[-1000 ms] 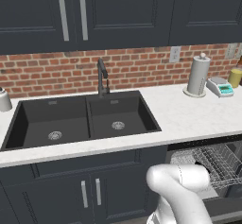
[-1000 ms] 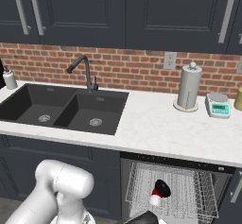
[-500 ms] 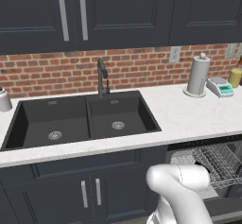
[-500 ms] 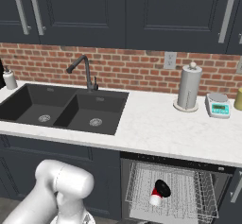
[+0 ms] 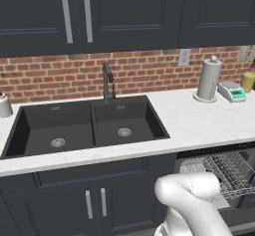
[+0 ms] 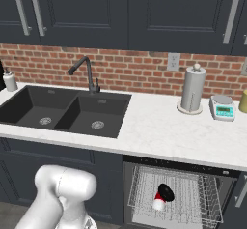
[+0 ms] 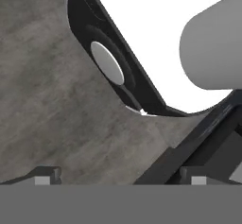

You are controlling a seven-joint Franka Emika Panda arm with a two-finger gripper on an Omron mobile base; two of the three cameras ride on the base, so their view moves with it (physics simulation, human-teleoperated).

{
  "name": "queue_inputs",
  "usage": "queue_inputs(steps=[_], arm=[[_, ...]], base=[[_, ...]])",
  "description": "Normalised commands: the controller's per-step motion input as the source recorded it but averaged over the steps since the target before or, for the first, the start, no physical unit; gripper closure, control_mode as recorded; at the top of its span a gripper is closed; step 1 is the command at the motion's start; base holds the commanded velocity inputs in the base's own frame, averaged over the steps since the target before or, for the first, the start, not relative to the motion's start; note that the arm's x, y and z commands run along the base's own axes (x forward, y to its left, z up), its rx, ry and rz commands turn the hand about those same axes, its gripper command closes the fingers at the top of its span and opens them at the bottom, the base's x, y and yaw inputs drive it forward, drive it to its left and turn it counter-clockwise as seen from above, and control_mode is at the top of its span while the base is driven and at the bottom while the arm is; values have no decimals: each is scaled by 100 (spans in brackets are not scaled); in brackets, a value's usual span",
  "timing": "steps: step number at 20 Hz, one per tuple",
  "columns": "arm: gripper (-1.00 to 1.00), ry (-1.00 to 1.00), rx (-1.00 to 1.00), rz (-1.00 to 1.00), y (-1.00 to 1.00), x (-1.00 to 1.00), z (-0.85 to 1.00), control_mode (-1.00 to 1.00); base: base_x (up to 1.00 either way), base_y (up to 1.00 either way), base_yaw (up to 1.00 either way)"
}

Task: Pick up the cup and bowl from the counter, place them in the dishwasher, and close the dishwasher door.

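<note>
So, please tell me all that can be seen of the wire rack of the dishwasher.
The wire rack is a silver basket of thin metal wires, pulled out level below the counter edge, in the open dishwasher. Its floor is a fine grid, with low wire walls and rows of upright tines. On it lie the cup, red with a whitish end, tipped on its side, and the black bowl, touching each other. In the left base view its corner shows.

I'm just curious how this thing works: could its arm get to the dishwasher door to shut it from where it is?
Probably yes. The dishwasher stands open right beside the arm, with the cup and bowl already on its rack. The open tool points at the floor, holding nothing. The door itself is barely visible, so I can't be sure.
</note>
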Motion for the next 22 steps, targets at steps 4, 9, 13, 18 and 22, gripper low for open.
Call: queue_inputs(steps=[4, 9, 13, 18, 22], arm=[[-100, -32, 46, 13, -2, -59, -90, -100], [-100, -28, 42, 6, -7, -31, -81, -100], [-100, -33, 33, 0, -7, -4, -68, -100], [-100, -32, 31, -7, -9, 0, -66, -100], [-100, -32, 35, -21, -10, 1, -79, -100]], base=[[0, 0, 0], [0, 0, 0], [0, 0, 0], [0, 0, 0], [0, 0, 0]])
